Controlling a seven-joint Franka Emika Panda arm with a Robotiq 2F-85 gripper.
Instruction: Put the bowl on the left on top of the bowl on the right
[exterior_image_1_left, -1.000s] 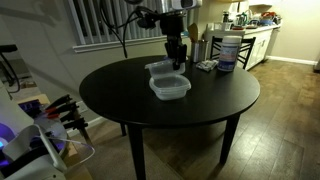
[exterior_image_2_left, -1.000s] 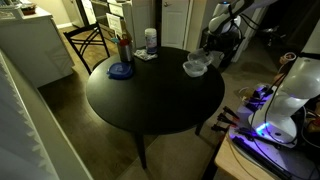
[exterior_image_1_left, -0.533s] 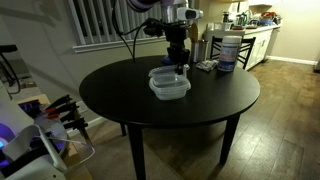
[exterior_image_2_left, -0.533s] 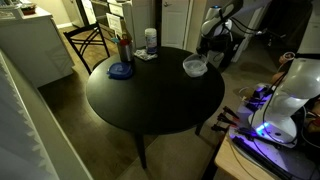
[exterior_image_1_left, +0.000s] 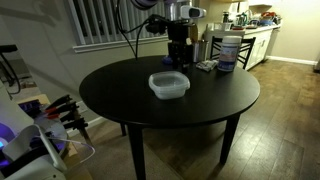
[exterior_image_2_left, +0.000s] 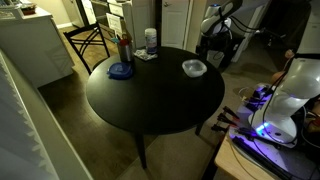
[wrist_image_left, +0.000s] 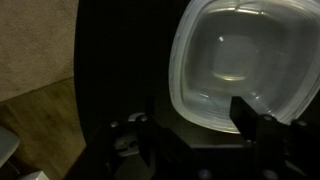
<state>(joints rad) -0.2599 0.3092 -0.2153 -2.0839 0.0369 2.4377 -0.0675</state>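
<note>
A clear plastic bowl (exterior_image_1_left: 169, 85) rests on the round black table (exterior_image_1_left: 120, 100), and it looks like two bowls nested as one stack. The same stack (exterior_image_2_left: 194, 68) sits near the table's far edge in an exterior view. My gripper (exterior_image_1_left: 180, 62) hangs open just above and behind it, holding nothing. In the wrist view the bowl (wrist_image_left: 245, 60) fills the upper right. My gripper (wrist_image_left: 197, 125) stands over its near rim with one dark finger (wrist_image_left: 246, 112) on the right and the other low on the left. No separate bowl shows elsewhere on the table.
A large white tub (exterior_image_1_left: 228, 50) and small items (exterior_image_1_left: 207, 65) stand at the table's back edge. A blue dish (exterior_image_2_left: 121, 70), bottles (exterior_image_2_left: 124, 45) and a white container (exterior_image_2_left: 150, 40) sit across the table. Chairs and cabinets stand behind.
The gripper set the held bowl down onto the other bowl and opened. Two separate bowls a second ago now read as one stack.
</note>
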